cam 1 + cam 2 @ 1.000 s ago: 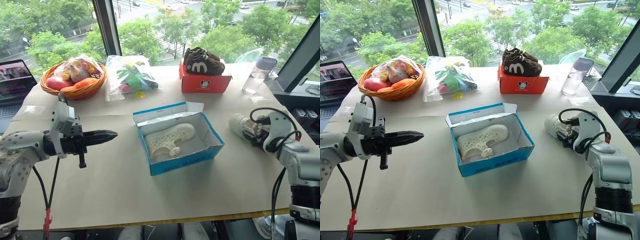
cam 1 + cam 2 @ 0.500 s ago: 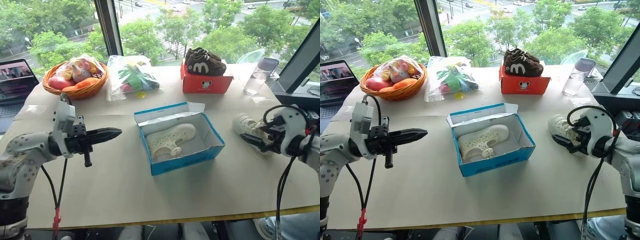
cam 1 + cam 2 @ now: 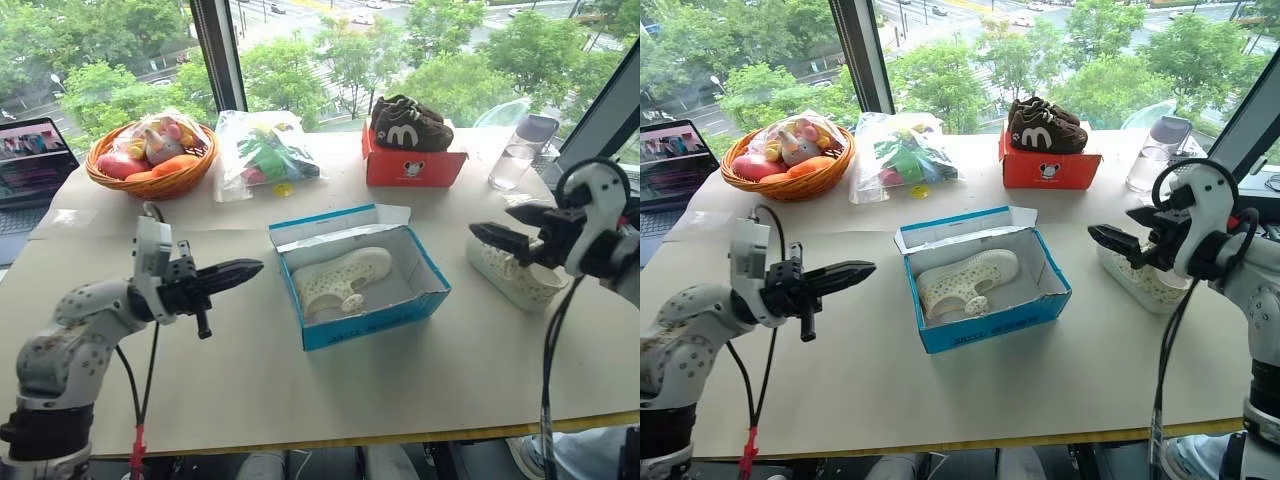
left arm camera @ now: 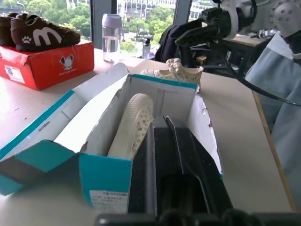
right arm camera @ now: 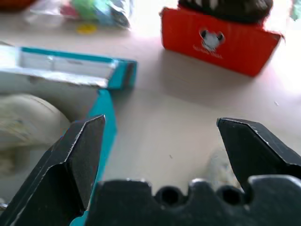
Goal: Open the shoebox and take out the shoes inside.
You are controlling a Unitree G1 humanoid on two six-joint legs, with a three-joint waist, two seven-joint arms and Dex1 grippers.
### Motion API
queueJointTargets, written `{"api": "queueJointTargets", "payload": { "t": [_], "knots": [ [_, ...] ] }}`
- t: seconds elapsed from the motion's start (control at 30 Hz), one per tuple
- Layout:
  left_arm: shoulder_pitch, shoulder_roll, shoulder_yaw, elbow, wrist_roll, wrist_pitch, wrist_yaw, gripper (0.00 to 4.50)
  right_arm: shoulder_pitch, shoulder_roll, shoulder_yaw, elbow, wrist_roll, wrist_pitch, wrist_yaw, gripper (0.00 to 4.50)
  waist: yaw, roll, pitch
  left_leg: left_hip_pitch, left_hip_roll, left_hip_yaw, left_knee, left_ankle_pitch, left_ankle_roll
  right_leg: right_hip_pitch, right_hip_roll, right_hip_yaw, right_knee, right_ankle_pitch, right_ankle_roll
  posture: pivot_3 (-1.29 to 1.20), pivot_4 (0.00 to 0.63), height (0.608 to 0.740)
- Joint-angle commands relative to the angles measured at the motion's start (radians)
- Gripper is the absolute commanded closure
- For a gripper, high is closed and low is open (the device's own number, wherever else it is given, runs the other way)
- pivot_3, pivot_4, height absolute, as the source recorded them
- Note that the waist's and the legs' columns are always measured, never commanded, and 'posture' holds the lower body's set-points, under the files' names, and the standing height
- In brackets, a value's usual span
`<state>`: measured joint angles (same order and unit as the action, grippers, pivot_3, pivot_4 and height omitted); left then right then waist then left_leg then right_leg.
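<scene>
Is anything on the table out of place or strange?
Only that the pair is split: one cream shoe lies on its side in the open blue box, the other stands on the table to its right.

Left arm (image 3: 75,320): rounded silver-grey speckled shell segments, ending in a white boxy wrist block and a black mechanism. Left gripper (image 3: 240,272): two tapered black fingers, with a short black peg beneath the mechanism. A black cable loops from the wrist and hangs to a red connector (image 3: 137,442). Right arm (image 3: 1245,280): white rounded wrist housing ringed by a looping black cable, with a small red mark. Right gripper (image 5: 162,136): two black, wedge-shaped fingers on a black base with round holes.
</scene>
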<state>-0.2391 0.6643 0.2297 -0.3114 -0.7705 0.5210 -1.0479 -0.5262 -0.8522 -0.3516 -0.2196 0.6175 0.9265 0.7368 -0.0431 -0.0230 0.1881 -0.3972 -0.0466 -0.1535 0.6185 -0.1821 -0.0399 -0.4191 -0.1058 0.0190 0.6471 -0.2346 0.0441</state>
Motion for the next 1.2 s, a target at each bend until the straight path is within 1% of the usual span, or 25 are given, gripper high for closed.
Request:
{"api": "queueJointTargets", "payload": {
  "t": [0.03, 0.1, 0.2, 0.27, 0.37, 0.47, 0.6, 0.73, 0.8, 1.0, 1.1, 1.2],
  "knots": [
    [0.005, -0.022, -0.012, -0.031, 0.012, -0.040, 0.020, 4.50, -0.061, 0.023, 0.032, -0.063, 0.076, 0.023, 0.016, 0.03, 0.000, 0.000, 0.000, 0.000, 0.000, 0.000, 0.000, 0.000, 0.000, 0.000, 0.000, 0.000, 0.000, 0.000, 0.000, 0.00, 0.150, 0.740],
    [0.007, -0.028, -0.016, -0.034, 0.015, -0.044, 0.025, 4.50, -0.082, 0.039, 0.063, -0.074, 0.091, 0.032, 0.013, 0.03, 0.001, 0.000, 0.000, -0.001, 0.000, 0.000, 0.001, 0.000, 0.000, 0.000, 0.000, 0.000, 0.000, 0.000, 0.000, 0.00, 0.150, 0.740],
    [0.004, -0.028, -0.015, -0.031, 0.015, -0.044, 0.026, 4.50, -0.126, 0.086, 0.207, -0.151, 0.099, 0.047, 0.022, 0.03, -0.002, 0.000, 0.000, -0.001, 0.000, 0.000, 0.002, 0.000, 0.000, 0.000, 0.000, 0.000, 0.000, 0.001, -0.002, 0.00, 0.150, 0.740],
    [0.002, -0.024, -0.016, -0.030, 0.016, -0.042, 0.023, 4.50, -0.150, 0.115, 0.286, -0.174, 0.078, 0.056, 0.009, 0.03, -0.005, 0.000, 0.000, -0.001, 0.000, 0.000, 0.003, 0.000, 0.000, -0.001, 0.000, 0.000, 0.000, 0.001, -0.001, 0.00, 0.150, 0.740],
    [0.004, -0.019, -0.020, -0.030, 0.017, -0.039, 0.018, 4.50, -0.159, 0.126, 0.390, -0.191, 0.029, 0.045, 0.009, 0.03, 0.001, 0.000, 0.000, -0.002, 0.001, 0.000, 0.004, 0.000, 0.000, -0.001, 0.001, -0.001, 0.000, 0.000, 0.000, 0.00, 0.150, 0.740],
    [0.004, -0.017, -0.022, -0.030, 0.019, -0.038, 0.017, 4.50, -0.156, 0.128, 0.439, -0.192, 0.006, 0.036, 0.012, 0.03, 0.010, 0.000, 0.000, -0.004, 0.000, 0.000, 0.007, -0.001, 0.001, -0.001, 0.001, -0.001, 0.000, 0.001, 0.001, 0.00, 0.150, 0.740],
    [0.003, -0.013, -0.021, -0.027, 0.022, -0.037, 0.017, 4.50, -0.162, 0.148, 0.495, -0.198, -0.005, 0.078, -0.006, 0.03, 0.007, 0.000, 0.000, -0.004, 0.000, 0.000, 0.008, -0.001, 0.001, -0.001, 0.000, -0.001, -0.001, 0.003, 0.001, 0.00, 0.150, 0.740],
    [0.001, -0.013, -0.025, -0.021, 0.028, -0.041, 0.017, 4.50, -0.167, 0.170, 0.535, -0.218, -0.009, 0.118, -0.022, 0.03, 0.003, 0.000, 0.000, -0.004, 0.000, 0.000, 0.008, -0.001, 0.001, -0.001, 0.001, -0.001, 0.000, 0.003, 0.001, 0.00, 0.150, 0.740],
    [-0.003, -0.012, -0.025, -0.020, 0.028, -0.040, 0.017, 4.50, -0.173, 0.189, 0.545, -0.208, -0.001, 0.172, -0.046, 0.03, 0.000, 0.000, 0.000, -0.004, 0.000, 0.000, 0.008, -0.001, 0.001, -0.001, 0.001, -0.001, 0.000, 0.003, 0.001, 0.00, 0.150, 0.740],
    [-0.015, -0.010, -0.027, -0.010, 0.037, -0.041, 0.014, 4.50, -0.173, 0.236, 0.501, -0.187, 0.041, 0.313, -0.089, 0.03, 0.001, 0.000, 0.000, -0.004, 0.000, 0.000, 0.008, -0.001, 0.001, -0.001, 0.001, -0.001, 0.000, 0.003, 0.001, 0.00, 0.150, 0.740],
    [-0.023, -0.012, -0.033, -0.002, 0.040, -0.041, 0.011, 4.50, -0.176, 0.221, 0.501, -0.157, 0.043, 0.357, -0.084, 0.03, 0.002, 0.000, 0.000, -0.004, 0.000, 0.000, 0.008, -0.001, 0.001, -0.001, 0.001, -0.001, 0.000, 0.003, 0.001, 0.00, 0.150, 0.740],
    [-0.031, -0.016, -0.040, 0.003, 0.044, -0.042, 0.009, 4.50, -0.200, 0.219, 0.494, -0.084, 0.030, 0.399, -0.096, 0.03, 0.002, 0.000, 0.000, -0.004, 0.000, 0.000, 0.008, -0.001, 0.001, -0.001, 0.001, -0.001, 0.000, 0.003, 0.001, 0.00, 0.150, 0.740]
  ]
}}
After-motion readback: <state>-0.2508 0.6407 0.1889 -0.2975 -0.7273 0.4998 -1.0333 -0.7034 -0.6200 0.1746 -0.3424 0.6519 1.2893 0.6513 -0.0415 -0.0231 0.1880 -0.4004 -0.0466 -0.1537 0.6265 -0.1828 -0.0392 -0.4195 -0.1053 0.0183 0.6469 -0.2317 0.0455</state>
